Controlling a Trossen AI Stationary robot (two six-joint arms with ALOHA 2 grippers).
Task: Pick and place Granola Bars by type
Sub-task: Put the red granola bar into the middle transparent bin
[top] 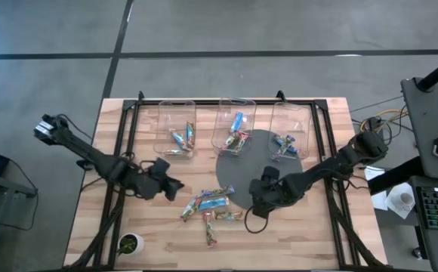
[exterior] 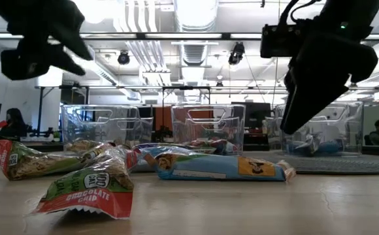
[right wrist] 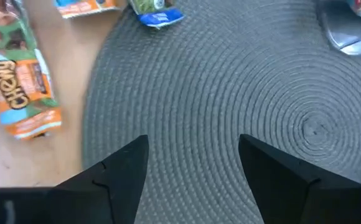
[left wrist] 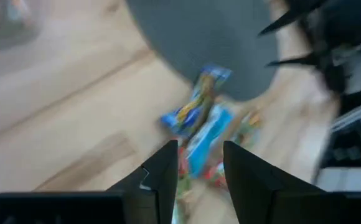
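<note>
Several loose granola bars [top: 208,208] lie in a heap on the wooden table, near the grey round mat [top: 253,162]. In the low view a blue bar [exterior: 219,166] and a red-green one [exterior: 88,189] lie flat. My left gripper [top: 175,185] hangs open just left of the heap, and past its fingers [left wrist: 200,149] the blue bars [left wrist: 202,124] show farther off. My right gripper [top: 255,200] is open above the mat's near edge [right wrist: 193,140], right of the heap, with nothing between its fingers. An orange-green bar [right wrist: 22,87] lies beside the mat.
Three clear bins stand along the far side: the left [top: 175,128], middle [top: 234,125] and right [top: 291,128] ones, each with a few bars inside. A small green pot [top: 131,243] sits at the near left corner. Black frame rails run along both table sides.
</note>
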